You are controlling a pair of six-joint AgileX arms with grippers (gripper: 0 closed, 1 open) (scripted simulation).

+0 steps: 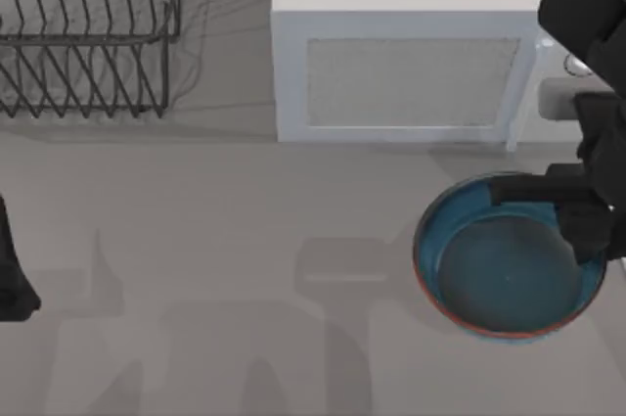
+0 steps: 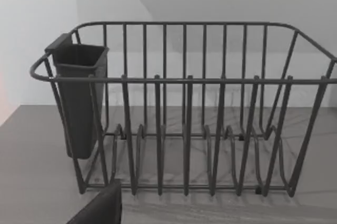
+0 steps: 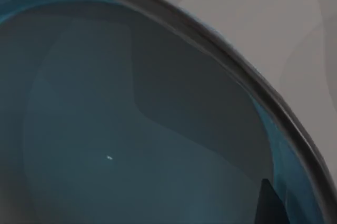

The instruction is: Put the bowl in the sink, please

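The round, deep bowl, glossy teal-blue inside with a thin red-orange rim line, is seen on the grey table at its right side, just in front of the boxy white microwave. The black right gripper is positioned over the bowl's far right rim, at the side toward the microwave; whether its pincer is released, clenched or grasping the rim cannot be told, as the fingers are merged into one dark mass. In the right wrist view the blue inside of the bowl is seen close up, with the curved rim and the grey table beyond it.

The left arm is parked at the table's left edge; the state of its pincer cannot be told either. A dark wire dish rack with a dark cutlery cup hung at one end is faced in the left wrist view. The rack is found at the table's far left corner.
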